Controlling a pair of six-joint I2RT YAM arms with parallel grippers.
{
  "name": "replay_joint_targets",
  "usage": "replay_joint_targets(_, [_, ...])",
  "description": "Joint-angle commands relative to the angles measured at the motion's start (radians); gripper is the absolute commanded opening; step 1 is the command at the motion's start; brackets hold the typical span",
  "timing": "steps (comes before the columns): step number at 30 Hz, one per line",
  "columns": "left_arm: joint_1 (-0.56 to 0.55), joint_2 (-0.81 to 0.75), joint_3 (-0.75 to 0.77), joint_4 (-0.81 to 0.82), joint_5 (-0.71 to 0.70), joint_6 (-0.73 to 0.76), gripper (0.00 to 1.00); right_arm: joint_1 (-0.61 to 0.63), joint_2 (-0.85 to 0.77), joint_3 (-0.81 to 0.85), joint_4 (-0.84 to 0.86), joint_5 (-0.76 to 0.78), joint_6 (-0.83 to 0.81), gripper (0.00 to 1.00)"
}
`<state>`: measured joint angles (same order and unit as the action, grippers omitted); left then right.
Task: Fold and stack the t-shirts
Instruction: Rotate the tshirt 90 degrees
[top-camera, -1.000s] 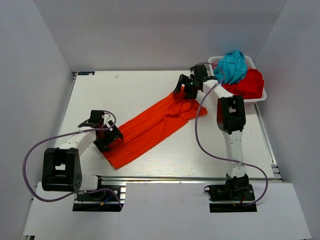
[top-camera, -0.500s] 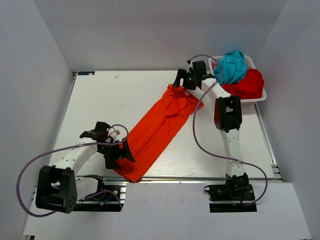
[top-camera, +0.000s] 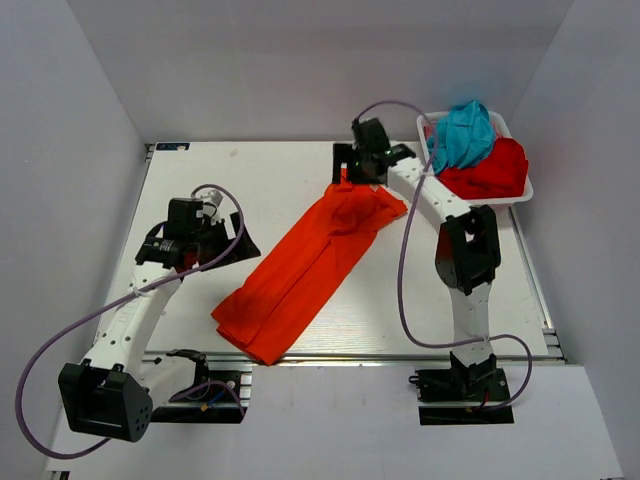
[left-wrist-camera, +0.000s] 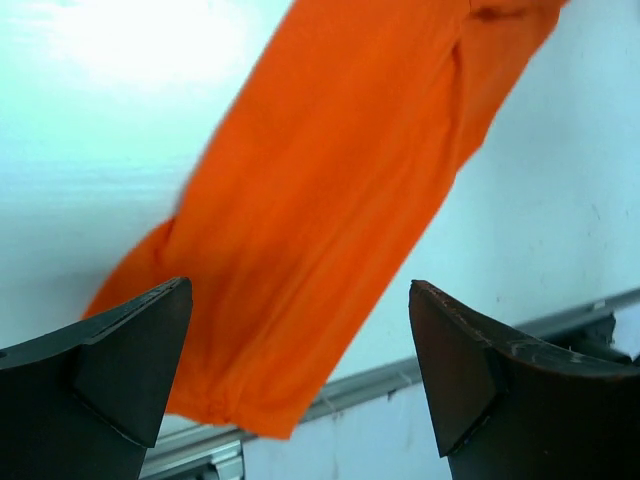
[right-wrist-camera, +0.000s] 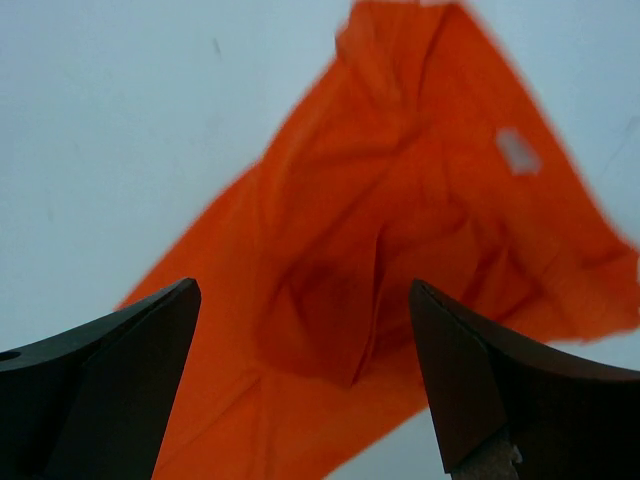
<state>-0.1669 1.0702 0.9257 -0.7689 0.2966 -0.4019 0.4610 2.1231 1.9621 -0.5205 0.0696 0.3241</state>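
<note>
An orange-red t-shirt (top-camera: 305, 265) lies on the table as a long diagonal band, from the far middle down to the near edge. My left gripper (top-camera: 232, 243) hovers open to the left of its lower half; in the left wrist view the orange-red t-shirt (left-wrist-camera: 330, 200) lies beyond my left gripper (left-wrist-camera: 300, 380), with nothing between the fingers. My right gripper (top-camera: 344, 172) is open over the shirt's far end; the crumpled orange-red t-shirt (right-wrist-camera: 380, 270) shows below my right gripper (right-wrist-camera: 305, 385), apart from it. A teal-blue t-shirt (top-camera: 465, 135) and a deeper red t-shirt (top-camera: 495, 170) are piled in the basket.
The white plastic basket (top-camera: 506, 126) stands at the far right corner of the table. A metal rail (top-camera: 400, 357) runs along the table's near edge, just past the shirt's lower end. Grey walls close in the table on three sides.
My left gripper has swung from the shirt's lower end up and back, away from the cloth. The shirt has turned to a steeper diagonal. My right gripper has shifted left over the far end.
</note>
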Motion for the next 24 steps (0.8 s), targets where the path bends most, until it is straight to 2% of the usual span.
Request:
replay_joint_targets(1, [0.016, -0.006, -0.013, 0.079, -0.063, -0.014, 0.99, 0.050, -0.047, -0.164, -0.119, 0.165, 0.136, 0.90])
replay_joint_targets(5, [0.017, 0.042, -0.046, 0.069, -0.102, -0.024, 0.99, 0.088, -0.057, -0.236, -0.141, 0.213, 0.187, 0.90])
replay_joint_targets(9, [0.017, 0.063, -0.103, 0.111, -0.060, -0.025, 0.99, 0.084, 0.009, -0.246, -0.156, 0.214, 0.236, 0.90])
replay_joint_targets(11, [0.017, 0.083, -0.103, 0.111, -0.071, -0.035, 0.99, 0.079, 0.046, -0.240, -0.112, 0.202, 0.227, 0.90])
replay_joint_targets(16, [0.017, 0.106, -0.085, 0.088, -0.094, -0.035, 0.99, 0.054, 0.139, -0.138, -0.090, 0.142, 0.182, 0.90])
replay_joint_targets(20, [0.017, 0.116, -0.064, 0.066, -0.115, -0.026, 0.99, -0.014, 0.227, -0.086, -0.092, 0.084, 0.167, 0.90])
replay_joint_targets(23, [0.017, 0.135, -0.042, 0.045, -0.126, -0.015, 0.99, -0.060, 0.291, -0.013, -0.096, 0.070, 0.107, 0.90])
replay_joint_targets(24, [0.017, 0.135, -0.042, 0.045, -0.126, -0.015, 0.99, -0.079, 0.340, 0.060, -0.078, 0.046, 0.074, 0.90])
